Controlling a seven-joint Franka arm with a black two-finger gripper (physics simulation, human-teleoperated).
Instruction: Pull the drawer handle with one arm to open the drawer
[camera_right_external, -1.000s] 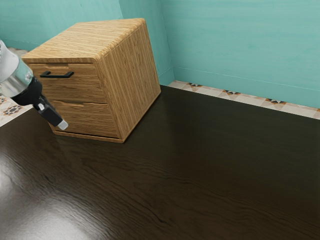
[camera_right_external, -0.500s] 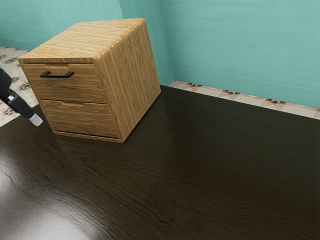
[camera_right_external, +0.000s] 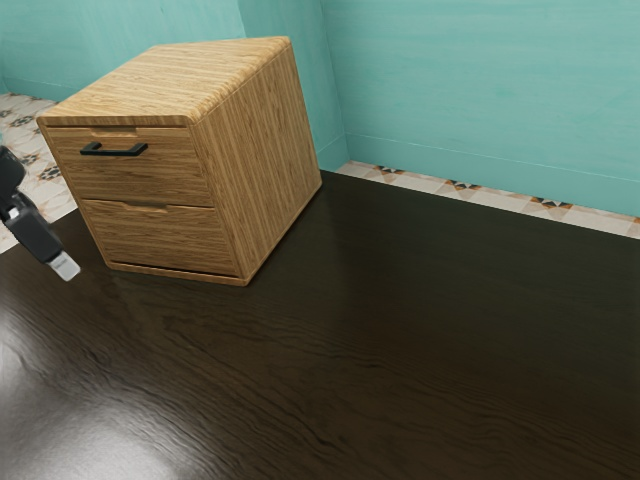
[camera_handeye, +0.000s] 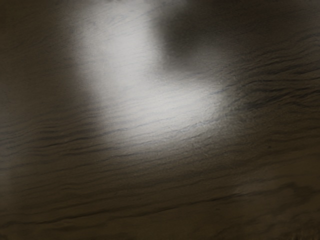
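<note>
On dark table (camera_right_external: 400, 330), cabinet (camera_right_external: 250, 130), teal walls (camera_right_external: 480, 70)

Your exterior camera looks down from the side across the table (camera_right_external: 400, 350) toward the cabinet (camera_right_external: 250, 150); your wrist camera faces that table, close up.

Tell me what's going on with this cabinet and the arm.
A Franka arm is set to pull open a drawer of the wooden cabinet standing on the dark table. Its gripper hangs low at the exterior view's left edge, beside the cabinet's front and below the black handle, touching neither. The top drawer and the lower drawer both sit flush, so nothing is open yet.
</note>
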